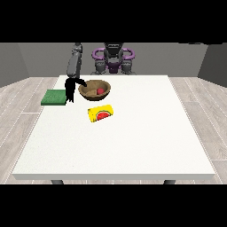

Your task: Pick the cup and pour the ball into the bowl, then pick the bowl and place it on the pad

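Beside the hand (71,91) at the view's left sits the wooden bowl (91,91), its rim touched by the thumb, fingers hanging straight; the red ball (100,91) already lies inside; the emptied cup (100,113) lies tipped nearer the camera; the green pad (53,97) waits on the hand's other side, apparently next.

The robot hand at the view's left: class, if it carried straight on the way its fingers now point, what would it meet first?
The robot hand points downward, fingers hanging between the green pad and the wooden bowl. It would probably meet the white table first, though depth is unclear and it might graze the pad's edge.
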Tool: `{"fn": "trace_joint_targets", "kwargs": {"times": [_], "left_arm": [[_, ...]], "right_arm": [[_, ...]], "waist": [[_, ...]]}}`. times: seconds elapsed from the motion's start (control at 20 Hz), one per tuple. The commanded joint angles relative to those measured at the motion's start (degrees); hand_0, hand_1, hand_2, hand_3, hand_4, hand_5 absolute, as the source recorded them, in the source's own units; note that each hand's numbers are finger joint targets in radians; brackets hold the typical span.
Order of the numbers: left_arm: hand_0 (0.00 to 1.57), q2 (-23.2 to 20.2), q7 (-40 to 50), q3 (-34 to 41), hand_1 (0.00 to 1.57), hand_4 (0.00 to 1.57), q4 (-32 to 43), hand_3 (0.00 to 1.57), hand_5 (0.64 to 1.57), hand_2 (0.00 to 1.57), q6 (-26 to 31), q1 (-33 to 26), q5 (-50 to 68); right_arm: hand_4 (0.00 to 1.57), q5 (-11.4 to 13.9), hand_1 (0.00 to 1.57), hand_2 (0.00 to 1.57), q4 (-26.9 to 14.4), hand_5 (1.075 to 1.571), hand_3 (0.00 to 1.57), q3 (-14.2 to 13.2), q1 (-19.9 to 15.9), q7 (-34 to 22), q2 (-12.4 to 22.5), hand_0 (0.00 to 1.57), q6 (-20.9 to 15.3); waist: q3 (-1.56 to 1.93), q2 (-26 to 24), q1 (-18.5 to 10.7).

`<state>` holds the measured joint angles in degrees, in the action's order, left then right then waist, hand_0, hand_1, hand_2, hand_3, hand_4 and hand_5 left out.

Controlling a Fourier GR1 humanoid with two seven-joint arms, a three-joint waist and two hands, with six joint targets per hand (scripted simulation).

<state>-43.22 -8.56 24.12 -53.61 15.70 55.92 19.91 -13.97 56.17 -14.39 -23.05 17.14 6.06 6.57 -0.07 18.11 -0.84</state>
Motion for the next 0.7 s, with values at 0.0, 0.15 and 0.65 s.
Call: {"fn": "trace_joint_targets", "kwargs": {"times": [0.0,0.15,0.65], "left_arm": [[0.0,0.62,2.84,-0.98,0.0,0.0,-3.33,0.0,1.534,0.0,-1.57,2.2,0.86],[0.0,-2.55,2.37,0.41,0.0,0.0,-1.54,0.0,1.531,0.0,0.25,3.55,1.53],[0.0,-1.07,4.88,-1.23,0.0,0.0,-1.4,0.0,1.542,0.0,0.68,4.03,2.31]], "right_arm": [[0.38,-0.25,0.0,0.0,-8.85,1.571,0.0,-2.03,-4.98,4.23,0.42,0.0,-0.21],[0.34,0.88,0.0,0.0,-8.0,1.569,0.0,-1.14,-5.76,3.96,-0.38,0.0,-2.56],[0.43,3.49,0.0,0.0,-6.97,1.57,0.0,2.05,-5.56,2.58,-5.46,0.0,-8.55]], "waist": [[0.17,1.82,-1.95],[0.13,3.7,-1.96],[0.03,1.05,-3.35]]}}
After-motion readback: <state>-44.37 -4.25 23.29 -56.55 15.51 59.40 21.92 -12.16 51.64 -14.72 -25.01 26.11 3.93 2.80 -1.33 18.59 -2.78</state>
